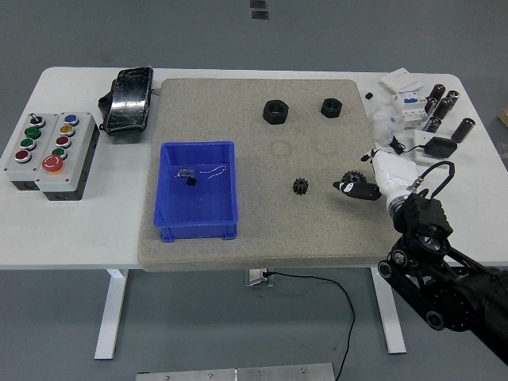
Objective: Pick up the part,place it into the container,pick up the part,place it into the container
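Observation:
A small black gear [300, 187] lies on the grey mat [254, 238], right of the blue container [164, 190]. A second black gear [353, 178] lies near the mat's right edge. My right hand [359, 176] is right at this second gear, with the thumb just below it and the other fingers spread above it. The hand looks open and the gear still rests on the mat. Two large black nuts [276, 111] [331, 107] sit at the back of the mat. The container holds a small black piece [189, 180] and a thin wire. The left arm is out of view.
A grey button box [49, 152] stands at the left of the table. A black device [127, 99] lies at the back left. Several dark cylinders [444, 103], white parts and a black adapter [439, 147] crowd the back right corner, just behind my right hand.

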